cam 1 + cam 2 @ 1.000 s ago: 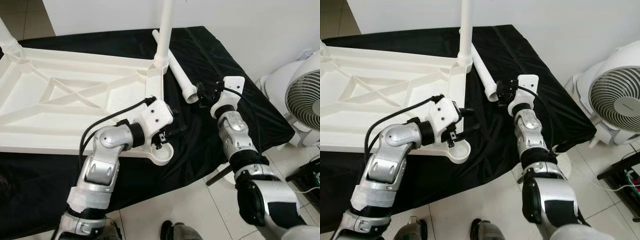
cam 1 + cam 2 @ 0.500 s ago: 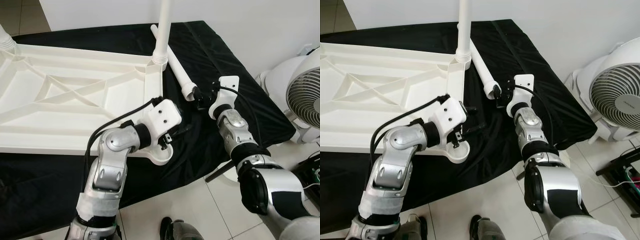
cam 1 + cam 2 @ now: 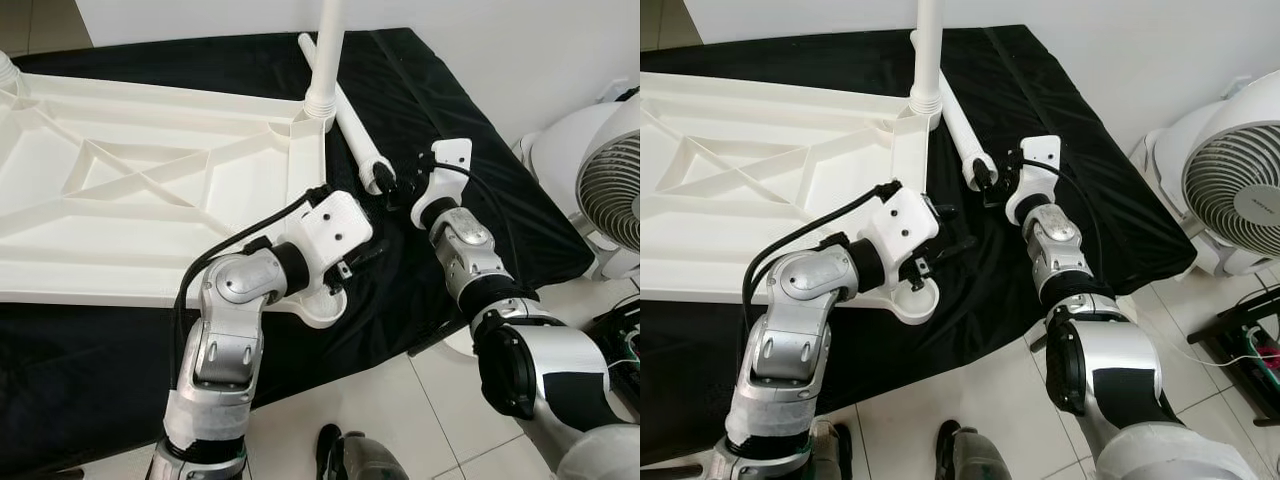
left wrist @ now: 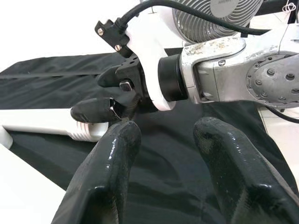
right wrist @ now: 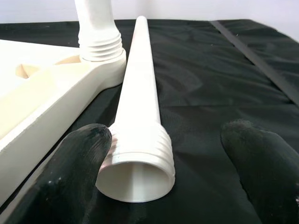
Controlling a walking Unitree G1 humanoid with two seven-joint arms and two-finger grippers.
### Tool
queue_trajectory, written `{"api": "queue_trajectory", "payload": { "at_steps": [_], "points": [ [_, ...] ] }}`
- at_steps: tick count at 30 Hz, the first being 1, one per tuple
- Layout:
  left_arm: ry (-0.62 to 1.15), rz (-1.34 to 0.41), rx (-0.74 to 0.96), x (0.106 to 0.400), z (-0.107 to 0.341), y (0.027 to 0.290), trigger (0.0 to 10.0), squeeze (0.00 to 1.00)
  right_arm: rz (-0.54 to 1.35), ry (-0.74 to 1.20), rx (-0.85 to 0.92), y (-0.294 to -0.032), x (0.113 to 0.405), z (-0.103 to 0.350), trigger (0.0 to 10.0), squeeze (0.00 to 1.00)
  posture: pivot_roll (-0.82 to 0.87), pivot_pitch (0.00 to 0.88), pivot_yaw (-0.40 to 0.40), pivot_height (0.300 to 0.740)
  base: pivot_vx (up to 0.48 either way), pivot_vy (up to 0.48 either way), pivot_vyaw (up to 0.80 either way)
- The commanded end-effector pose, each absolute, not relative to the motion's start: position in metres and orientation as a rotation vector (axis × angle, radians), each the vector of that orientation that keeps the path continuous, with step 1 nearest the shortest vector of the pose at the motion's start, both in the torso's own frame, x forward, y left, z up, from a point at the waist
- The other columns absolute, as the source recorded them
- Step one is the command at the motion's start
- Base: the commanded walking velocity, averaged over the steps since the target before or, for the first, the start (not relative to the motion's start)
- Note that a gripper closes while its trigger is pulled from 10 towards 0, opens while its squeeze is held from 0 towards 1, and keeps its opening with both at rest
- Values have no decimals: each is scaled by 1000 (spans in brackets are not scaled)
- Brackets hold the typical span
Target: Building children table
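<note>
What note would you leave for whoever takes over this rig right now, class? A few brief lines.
Right gripper: open, at the threaded end of the loose leg lying on the black cloth, not yet gripped.
Left gripper: open, holding nothing, beside the empty corner socket of the upturned tabletop.
Done: two legs stand in the far corners.
Left: grip the loose leg and fit it in a socket.

This looks like a room in a home. The floor (image 3: 440,400) has pale glossy tiles, and the wall (image 3: 1160,50) is plain white. A white standing fan (image 3: 1230,190) stands on the floor, to the right of the right tool (image 3: 392,186). A black cloth (image 3: 450,130) covers the desk under both tools.
</note>
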State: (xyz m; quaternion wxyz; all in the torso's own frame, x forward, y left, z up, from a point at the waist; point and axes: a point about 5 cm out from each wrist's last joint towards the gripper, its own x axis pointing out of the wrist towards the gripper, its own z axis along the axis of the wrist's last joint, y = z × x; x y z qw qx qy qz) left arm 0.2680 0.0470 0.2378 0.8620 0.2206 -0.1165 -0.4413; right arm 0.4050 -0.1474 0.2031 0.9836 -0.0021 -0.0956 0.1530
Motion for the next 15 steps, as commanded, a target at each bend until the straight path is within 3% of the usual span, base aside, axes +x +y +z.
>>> {"api": "queue_trajectory", "payload": {
  "at_steps": [1,15],
  "points": [
    [-306,-585,405,277,246,55,10000,0,314,-190,17,-146,405,202,10000,0,181,244,-100,740,0,0,0],
    [-264,-576,416,268,242,57,10000,0,358,-210,42,-138,403,201,10000,0,196,306,-106,740,0,0,0]
  ]
}}
